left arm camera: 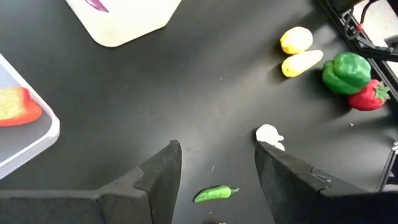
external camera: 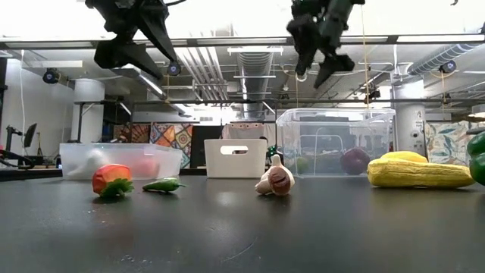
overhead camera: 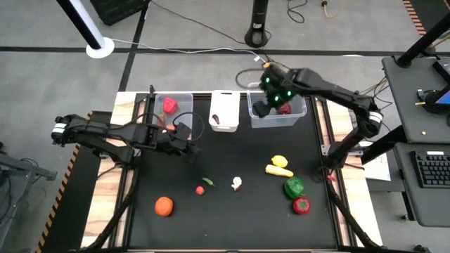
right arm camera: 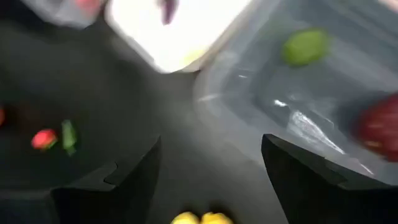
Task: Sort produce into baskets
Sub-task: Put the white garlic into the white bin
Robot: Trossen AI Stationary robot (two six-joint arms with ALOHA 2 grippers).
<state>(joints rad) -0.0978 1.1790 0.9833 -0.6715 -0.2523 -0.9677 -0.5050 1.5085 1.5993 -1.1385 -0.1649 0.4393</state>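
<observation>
Black worktop (overhead camera: 232, 218) | left claw (left arm camera: 217, 163) open, empty | green chili (left arm camera: 215, 194) well in front and a little to the right, lengthwise across fingers | right claw (overhead camera: 263, 105) open, empty

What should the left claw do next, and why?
Probably stay still while the right claw goes to the green chili. The left claw hangs open and empty high over the table, behind and a little left of it, and the chili lies loose on the black table, not yet in a tub.

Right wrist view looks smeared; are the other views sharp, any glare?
Right wrist view: motion-blurred, the clear tub and lime soft. Left wrist view: sharp on the green chili. Low view: backlit by bright ceiling lights. High view: even, no glare.
</observation>
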